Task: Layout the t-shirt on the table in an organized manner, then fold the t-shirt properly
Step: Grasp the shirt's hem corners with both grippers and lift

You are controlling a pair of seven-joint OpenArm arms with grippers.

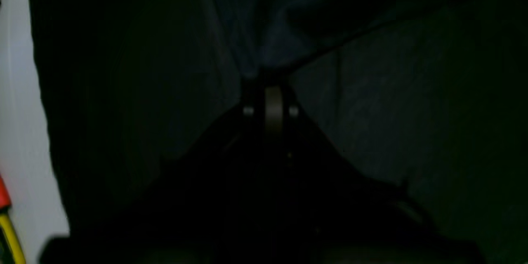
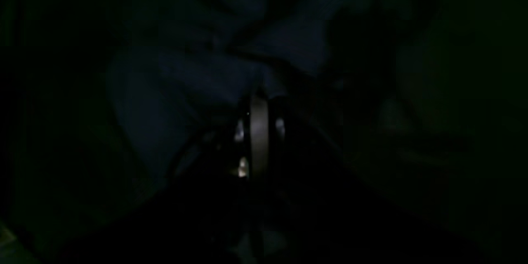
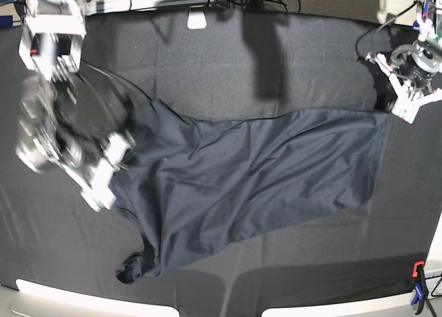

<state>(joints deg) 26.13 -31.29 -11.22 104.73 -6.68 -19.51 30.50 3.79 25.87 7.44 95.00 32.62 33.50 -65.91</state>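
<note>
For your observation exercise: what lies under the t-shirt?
Under the t-shirt lies the table with its black cloth cover, visible all around it. Whatever else might sit beneath the shirt is covered and cannot be seen.

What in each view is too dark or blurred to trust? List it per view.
Left wrist: very dim, only the shut left gripper at a t-shirt fold and a bright strip at the left edge read. Right wrist: nearly black, faint navy folds around the right gripper. Base: evenly lit, but the right arm is motion-blurred; shadows cross the table.
</note>
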